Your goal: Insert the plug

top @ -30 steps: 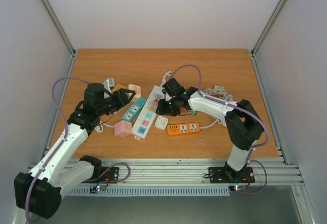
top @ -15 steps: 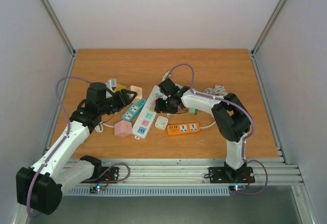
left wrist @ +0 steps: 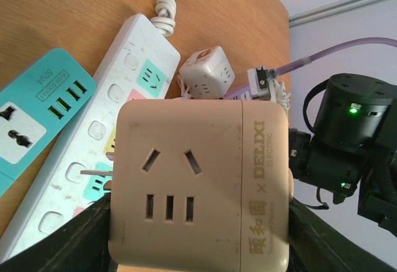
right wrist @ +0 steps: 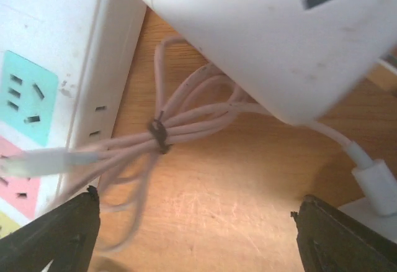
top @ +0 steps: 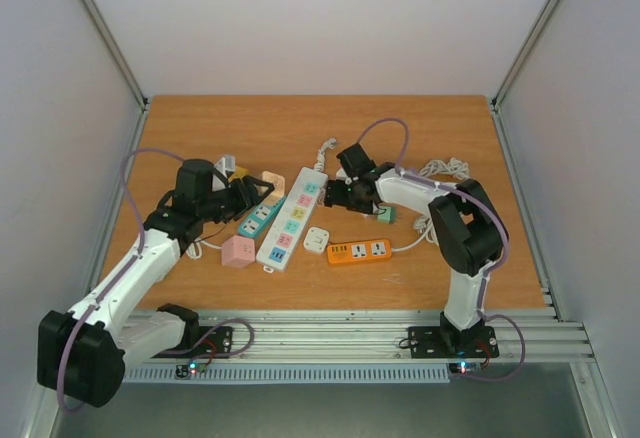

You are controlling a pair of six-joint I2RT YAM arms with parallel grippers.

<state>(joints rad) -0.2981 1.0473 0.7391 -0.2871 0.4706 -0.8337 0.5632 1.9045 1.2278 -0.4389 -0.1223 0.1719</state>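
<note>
Gripping a beige cube socket (left wrist: 198,182), the left jaws show only partly.

**Robotics laboratory test cell.** A wooden bench (top: 400,128) stands enclosed by plain white panels (top: 320,18) on aluminium posts (top: 103,30). The left arm (top: 130,273) and right arm (top: 455,228) are bolted to a slotted aluminium rail (top: 330,330) at the near edge (base status lights (top: 461,365) lit). Assorted power strips (top: 290,220) lie mid-bench.

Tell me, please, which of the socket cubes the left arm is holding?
The beige cube, clamped between the left fingers; the pink cube and white cube lie on the table.
</note>
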